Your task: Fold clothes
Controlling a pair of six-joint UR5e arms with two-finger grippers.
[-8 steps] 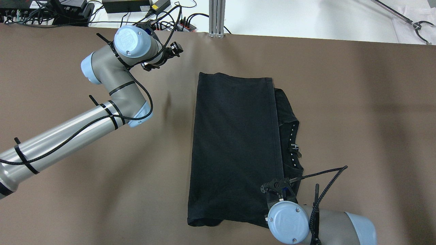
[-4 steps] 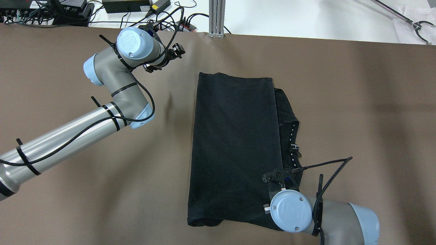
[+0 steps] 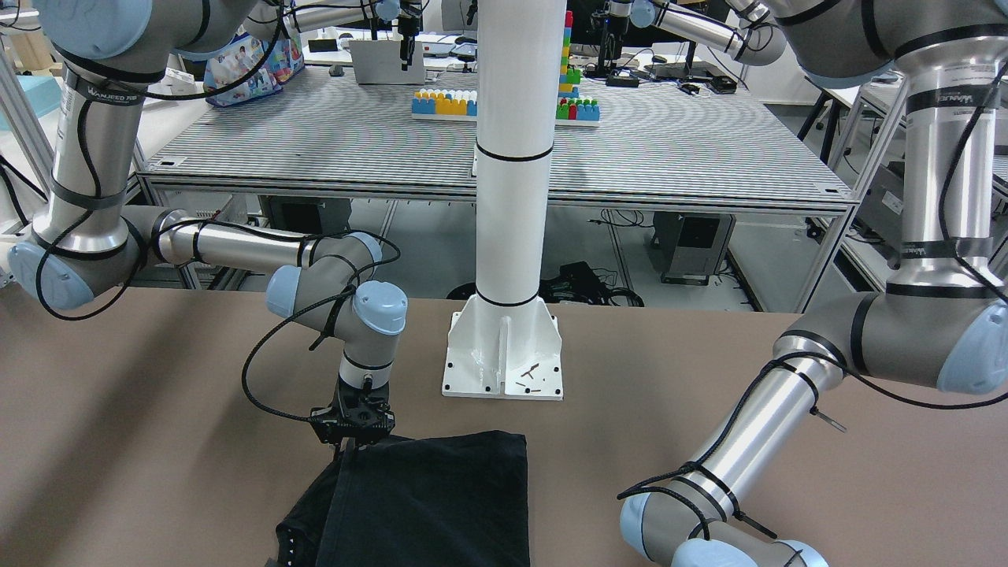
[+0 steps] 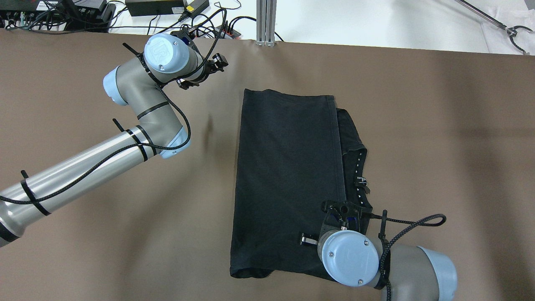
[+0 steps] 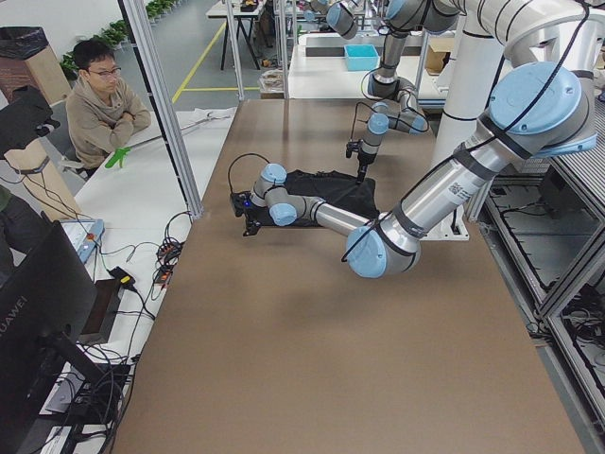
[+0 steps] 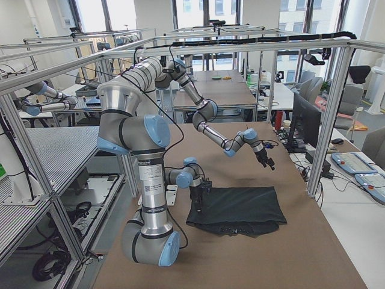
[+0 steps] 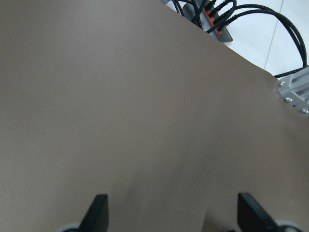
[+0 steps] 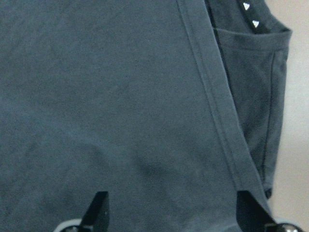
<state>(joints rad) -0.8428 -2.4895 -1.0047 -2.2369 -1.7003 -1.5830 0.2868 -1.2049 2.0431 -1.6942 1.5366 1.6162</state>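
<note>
The clothes (image 4: pixel 288 179) are one black garment, folded flat on the brown table, with a hemmed edge down its right side and a lower layer with a neck label sticking out there. My right gripper (image 4: pixel 345 209) hangs over its near right corner. In the right wrist view the gripper (image 8: pixel 174 217) is open, fingertips (image 8: pixel 99 212) wide apart above the cloth (image 8: pixel 120 96), holding nothing. My left gripper (image 4: pixel 213 65) is off the garment near the table's far edge. It (image 7: pixel 174 217) is open over bare table. The garment (image 3: pixel 441 504) lies in front of the right gripper (image 3: pixel 350 441).
Cables and power units (image 4: pixel 167 8) and an aluminium post (image 4: pixel 266 23) line the far table edge. The white pillar's base plate (image 3: pixel 504 354) stands just behind the garment. A person (image 5: pixel 99 95) sits beyond the table's far side in the exterior left view.
My right wrist has moved a little farther over the garment and turned, and its cable has swung right. The left arm has barely moved. The garment has not moved.
</note>
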